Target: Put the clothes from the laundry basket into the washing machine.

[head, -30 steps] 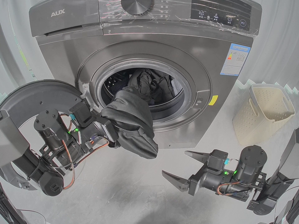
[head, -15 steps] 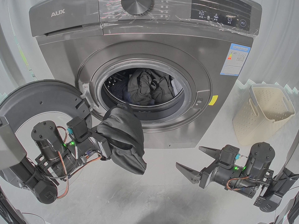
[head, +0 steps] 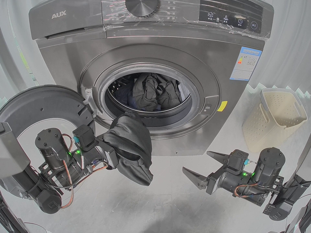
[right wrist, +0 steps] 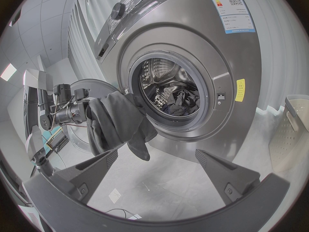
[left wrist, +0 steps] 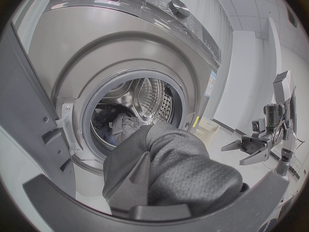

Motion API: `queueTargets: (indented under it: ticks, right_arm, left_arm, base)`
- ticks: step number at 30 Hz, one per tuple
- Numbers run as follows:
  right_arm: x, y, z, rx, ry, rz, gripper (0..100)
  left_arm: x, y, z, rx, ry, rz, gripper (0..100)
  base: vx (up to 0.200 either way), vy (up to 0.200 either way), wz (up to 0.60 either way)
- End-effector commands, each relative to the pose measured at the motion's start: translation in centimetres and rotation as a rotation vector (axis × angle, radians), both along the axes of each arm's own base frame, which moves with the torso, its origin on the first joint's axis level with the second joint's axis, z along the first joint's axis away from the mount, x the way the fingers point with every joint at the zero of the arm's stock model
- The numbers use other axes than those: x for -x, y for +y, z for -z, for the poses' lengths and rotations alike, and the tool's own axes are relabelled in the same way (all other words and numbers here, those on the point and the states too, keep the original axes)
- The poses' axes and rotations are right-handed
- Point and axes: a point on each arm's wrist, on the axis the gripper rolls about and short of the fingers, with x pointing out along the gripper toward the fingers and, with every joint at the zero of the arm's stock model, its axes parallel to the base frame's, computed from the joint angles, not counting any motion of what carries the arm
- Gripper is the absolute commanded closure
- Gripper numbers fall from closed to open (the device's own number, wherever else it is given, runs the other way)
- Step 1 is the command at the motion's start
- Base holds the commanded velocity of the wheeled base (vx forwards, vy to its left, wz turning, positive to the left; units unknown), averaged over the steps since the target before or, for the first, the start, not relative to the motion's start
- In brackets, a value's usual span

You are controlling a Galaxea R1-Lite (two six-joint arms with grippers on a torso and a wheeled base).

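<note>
— Grey floor [head: 136, 204] below the washing machine [head: 162, 42]: the dark garment [head: 132, 143] hung over the left gripper [head: 111, 156], lower left of frame, just outside the drum [head: 123, 88].

— Clenched? Couldn't tell, cloth smothered it. The right gripper [head: 195, 160], lower right, gaped empty. My worry was that dangling cloth catching the door seal [head: 103, 96] and sliding floorward.
</note>
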Motion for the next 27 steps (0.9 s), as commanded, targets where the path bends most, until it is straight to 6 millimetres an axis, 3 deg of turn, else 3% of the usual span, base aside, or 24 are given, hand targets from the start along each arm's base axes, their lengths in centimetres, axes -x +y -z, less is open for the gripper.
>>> queueTargets:
  ticks: [1, 10, 17, 20, 24, 27]
  right_arm:
    - [0.1, 0.1, 0.1, 0.003, 0.003, -0.005, 0]
    - [0.2, 0.1, 0.3, 0.01, 0.009, -0.008, 0]
    - [0.7, 0.3, 0.3, 0.012, 0.014, -0.028, 0]
    - [1.1, 0.7, 0.3, 0.012, 0.014, -0.048, 0]
    - [1.4, 1.1, 0.3, 0.008, 0.017, -0.067, 0]
    - [1.5, 1.0, 0.3, 0.007, 0.019, -0.067, 0]
  left_arm:
    - [-0.3, -0.2, 0.3, -0.006, 0.007, 0.002, 100]
    - [-0.4, -0.4, 0.7, -0.012, 0.019, 0.005, 100]
    - [-0.5, -0.5, 1.1, -0.019, 0.031, 0.008, 100]
    - [0.2, -1.3, 1.4, -0.026, 0.043, 0.042, 100]
    - [1.0, -4.1, 2.2, -0.029, 0.066, 0.107, 100]
    - [0.3, -5.8, 2.7, -0.012, 0.072, 0.141, 100]
  base:
    - [0.2, 0.0, 0.0]
    - [0.2, 0.0, 0.0]
    - [0.0, 0.0, 0.0]
    - [0.0, 0.0, 0.0]
    - [0.0, 0.0, 0.0]
    - [0.0, 0.0, 0.0]
